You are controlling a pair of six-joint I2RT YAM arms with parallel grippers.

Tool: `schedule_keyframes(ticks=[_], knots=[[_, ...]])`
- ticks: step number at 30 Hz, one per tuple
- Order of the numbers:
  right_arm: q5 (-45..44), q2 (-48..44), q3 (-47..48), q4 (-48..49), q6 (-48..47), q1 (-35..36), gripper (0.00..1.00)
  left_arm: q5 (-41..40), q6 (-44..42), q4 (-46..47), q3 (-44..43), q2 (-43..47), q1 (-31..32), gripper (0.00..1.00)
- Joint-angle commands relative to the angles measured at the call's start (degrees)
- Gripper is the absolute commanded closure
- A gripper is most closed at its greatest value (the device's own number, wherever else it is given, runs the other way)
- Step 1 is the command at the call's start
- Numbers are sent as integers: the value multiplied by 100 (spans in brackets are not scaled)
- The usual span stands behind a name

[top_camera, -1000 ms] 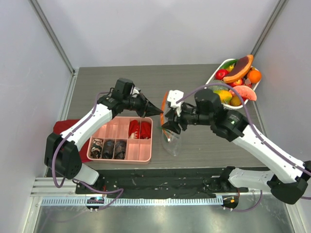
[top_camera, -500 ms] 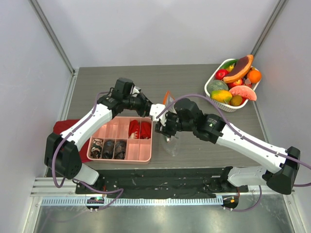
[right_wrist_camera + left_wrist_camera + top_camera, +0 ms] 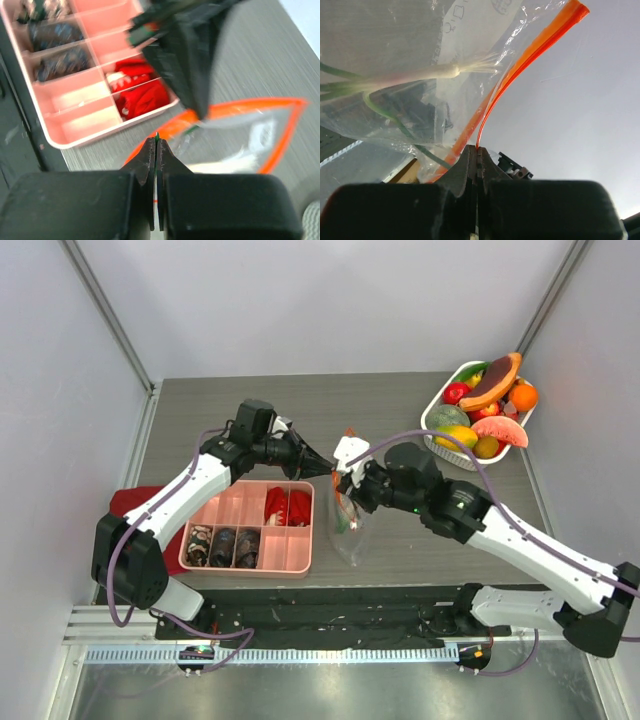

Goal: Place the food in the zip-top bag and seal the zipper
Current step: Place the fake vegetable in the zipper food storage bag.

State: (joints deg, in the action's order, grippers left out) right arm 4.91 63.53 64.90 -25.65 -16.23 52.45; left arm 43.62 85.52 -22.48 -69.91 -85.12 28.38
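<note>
The clear zip-top bag (image 3: 352,532) hangs upright between both arms, right of the pink tray. Its orange-red zipper (image 3: 540,42) runs up from my left gripper (image 3: 478,149), which is shut on that strip at one end of the mouth. Inside the bag (image 3: 385,35) lies a toy spring onion (image 3: 445,72), white bulb with green stalks. My right gripper (image 3: 156,140) is at the open mouth's near lip (image 3: 250,105), shut with a thin green sliver pinched at its tips, apparently a stalk. In the top view the two grippers (image 3: 330,470) (image 3: 345,478) nearly touch.
A white oval basket (image 3: 432,420) piled with toy fruits and vegetables stands at the back right. The pink compartment tray (image 3: 225,505) sits front left, holding red crinkled pieces (image 3: 145,95) and dark round lumps. A red cloth (image 3: 125,502) lies by the left edge.
My right gripper has shut, from about half open, and shifted slightly down and sideways at the bag's mouth. The left gripper has kept its hold on the zipper.
</note>
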Motion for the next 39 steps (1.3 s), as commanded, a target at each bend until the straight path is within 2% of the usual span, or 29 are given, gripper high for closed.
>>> schedule_keyframes(ticks=[1, 2, 5, 12, 17, 18, 19, 21, 22, 24, 29, 39], knots=[[-464, -306, -109, 218, 1015, -278, 99, 253, -8, 253, 30, 92, 1, 99], [-673, -288, -118, 218, 1164, -409, 99, 253, -17, 262, 30, 101, 1, 100], [-561, -61, -110, 157, 1438, -647, 99, 270, -96, 270, 21, 119, 9, 100], [-614, 721, 145, -168, 1614, -736, 99, 393, -202, 367, 39, 224, 1, 100], [122, 1047, 443, -826, 1614, -762, 99, 420, -219, 551, 21, 321, 1, 100], [212, 1013, 488, -880, 1614, -780, 95, 411, -228, 552, -5, 312, -8, 100], [317, 969, 540, -906, 1614, -884, 70, 446, -289, 543, -31, 295, -8, 100], [406, 829, 760, -986, 1614, -990, 44, 499, -464, 299, -294, 146, -8, 100], [380, 793, 865, -1029, 1614, -1121, 32, 525, -857, 71, -478, 75, 1, 100], [318, 714, 1164, -1188, 1605, -1254, 28, 508, -1238, -483, -961, -144, 1, 100], [239, 363, 1516, -1503, 1280, -1727, 16, 341, -1160, -477, -981, -241, 18, 100], [599, 160, 1552, -2049, 858, -3361, 11, 261, -1169, -450, -866, -286, 45, 100]])
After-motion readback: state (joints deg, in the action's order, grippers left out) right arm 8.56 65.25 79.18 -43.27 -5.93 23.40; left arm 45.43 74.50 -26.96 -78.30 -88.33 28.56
